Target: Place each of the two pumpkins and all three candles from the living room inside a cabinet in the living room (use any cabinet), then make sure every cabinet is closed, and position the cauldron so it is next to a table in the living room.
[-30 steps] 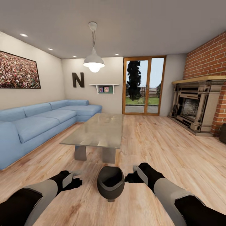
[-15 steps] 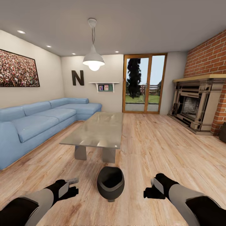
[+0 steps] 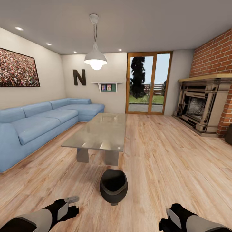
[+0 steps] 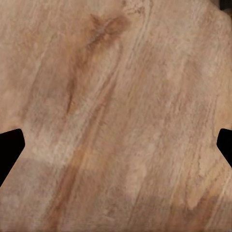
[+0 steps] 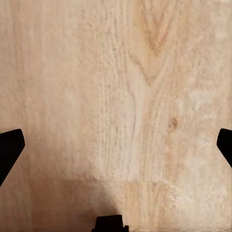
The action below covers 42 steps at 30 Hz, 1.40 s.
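The black cauldron stands upright on the wood floor, a short way in front of the near end of the glass-topped table. My left gripper hangs low to the cauldron's left, apart from it. Its fingers spread wide and open over bare floor in the left wrist view. My right gripper is at the lower right, well clear of the cauldron. It is open too in the right wrist view, with nothing between its fingers. The pumpkins, the candles and the cabinet are out of view.
A blue corner sofa runs along the left wall. A fireplace in a brick wall is at the right, with a dark object at the frame's edge. Glass doors are at the back. Open floor lies right of the table.
My right gripper left the cauldron's rim and drew back to the lower right. The left arm drew back as well. The cauldron stayed on the floor.
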Motion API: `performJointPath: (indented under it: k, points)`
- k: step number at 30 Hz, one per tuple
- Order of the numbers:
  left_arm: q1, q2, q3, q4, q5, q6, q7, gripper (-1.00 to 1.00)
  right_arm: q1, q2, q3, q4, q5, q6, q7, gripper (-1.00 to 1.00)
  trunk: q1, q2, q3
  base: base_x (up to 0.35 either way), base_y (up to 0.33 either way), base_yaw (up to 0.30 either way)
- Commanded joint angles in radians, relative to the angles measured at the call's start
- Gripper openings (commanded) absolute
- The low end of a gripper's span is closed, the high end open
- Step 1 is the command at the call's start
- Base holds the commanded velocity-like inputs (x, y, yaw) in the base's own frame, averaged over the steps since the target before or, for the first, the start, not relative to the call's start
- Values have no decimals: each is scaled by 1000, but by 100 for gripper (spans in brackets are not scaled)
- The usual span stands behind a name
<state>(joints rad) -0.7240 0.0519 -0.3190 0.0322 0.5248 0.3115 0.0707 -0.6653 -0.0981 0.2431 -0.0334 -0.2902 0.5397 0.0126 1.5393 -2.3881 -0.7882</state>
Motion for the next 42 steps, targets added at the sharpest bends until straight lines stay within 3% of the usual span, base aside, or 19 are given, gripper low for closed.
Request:
performJointPath:
  k: [1, 4, 9, 20, 21, 25, 29, 37, 42]
  points:
    - [9, 0, -8, 1, 11, -6, 2, 100, 16, -1, 8, -2, -7, -3, 2, 100, -4, 7, 1, 0, 0, 0]
    - [42, -1, -8, 2, 11, -64, 1, 100, 75, -3, 9, -2, -6, -70, 4, 100, -16, 28, 5, 0, 0, 0]
    - [49, -8, -8, 7, 11, -77, 1, 100, 117, -2, 11, -2, -6, -96, 7, 100, -35, 63, 13, 0, 0, 27]
    - [53, -22, -7, 8, 12, -81, 1, 100, 143, -2, 12, -2, -6, -98, 8, 100, -77, 140, 29, 0, 0, 65]
    - [54, -22, -7, 8, 17, -81, 2, 100, 143, -2, 12, -2, -6, -98, 7, 100, -81, 147, 31, 0, 0, 70]
    - [58, -18, -4, 9, 88, -80, 3, 100, 144, 1, 13, -2, -6, -99, 5, 100, -96, 175, 37, 0, 0, 71]
    - [66, -18, -4, 9, 126, -80, 5, 100, 144, 1, 13, -1, -5, -104, 5, 100, -112, 203, 43, 0, 0, 72]
    - [101, -23, -5, 8, 140, -82, 6, 100, 204, 1, 13, -1, -5, -228, -2, 100, -142, 259, 55, 0, 0, 72]
    - [120, -23, -5, 8, 141, -83, 5, 100, 215, 2, 15, 0, -4, -242, -6, 100, -161, 294, 68, 0, 0, 29]
